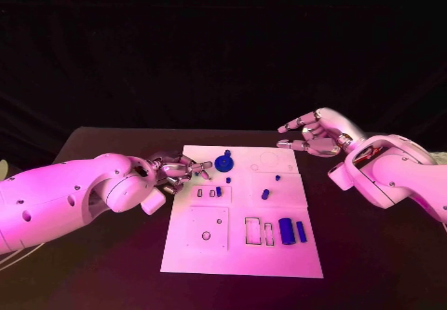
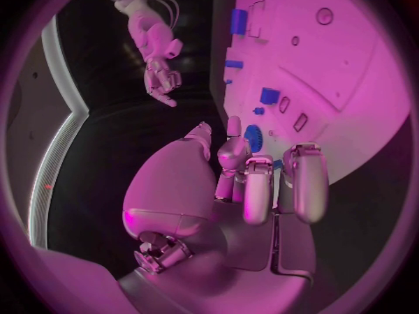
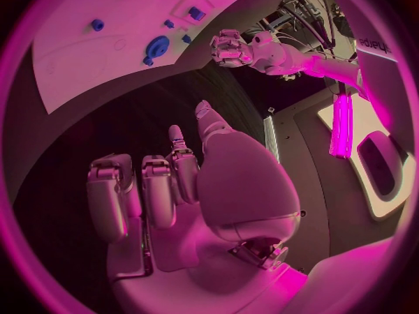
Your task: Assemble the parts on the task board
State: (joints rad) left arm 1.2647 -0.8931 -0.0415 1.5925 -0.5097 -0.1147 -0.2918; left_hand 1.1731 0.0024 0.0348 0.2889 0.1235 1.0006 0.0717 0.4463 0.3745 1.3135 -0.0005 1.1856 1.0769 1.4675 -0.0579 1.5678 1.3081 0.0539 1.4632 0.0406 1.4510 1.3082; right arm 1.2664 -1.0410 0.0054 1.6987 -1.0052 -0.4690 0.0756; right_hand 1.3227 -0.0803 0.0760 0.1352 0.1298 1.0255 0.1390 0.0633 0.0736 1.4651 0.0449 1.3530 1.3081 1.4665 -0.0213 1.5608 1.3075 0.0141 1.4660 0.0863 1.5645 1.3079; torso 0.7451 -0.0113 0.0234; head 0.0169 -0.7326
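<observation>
Task board [image 1: 244,258], a white rectangular plate, lies in the middle of the black tabletop [image 1: 373,258], and it is the job's own ground; the left hand [image 1: 183,170] hovers at its far-left edge, fingers loosely curled with nothing plainly between them. In the left wrist view the fingertips sit just beside the blue round gear-like part [image 2: 253,137], but I cannot tell whether they touch it. In the head view that gear [image 1: 225,162] stands on the board's far-left quarter, just right of the left hand.

The right hand [image 1: 314,134] hangs above the board's far-right corner, fingers spread and holding nothing, well apart from any part.

Judging progress: the assembly looks partly done at most. Two blue upright blocks [image 1: 292,231] stand on the near-right quarter, beside the outlined rectangular slots [image 1: 253,230] to their left, which look unfilled. A small blue peg [image 1: 265,193] and a smaller blue stud [image 1: 278,177] sit on the mid-right panel. Small slots [image 1: 207,192] in the mid-left panel look empty, with a blue block beside them; the rest is too small to tell. The near-left panel [image 1: 207,228] shows only holes, and the faint circle outline [image 1: 274,159] at the far right looks vacant. So several seats probably remain to be filled.
</observation>
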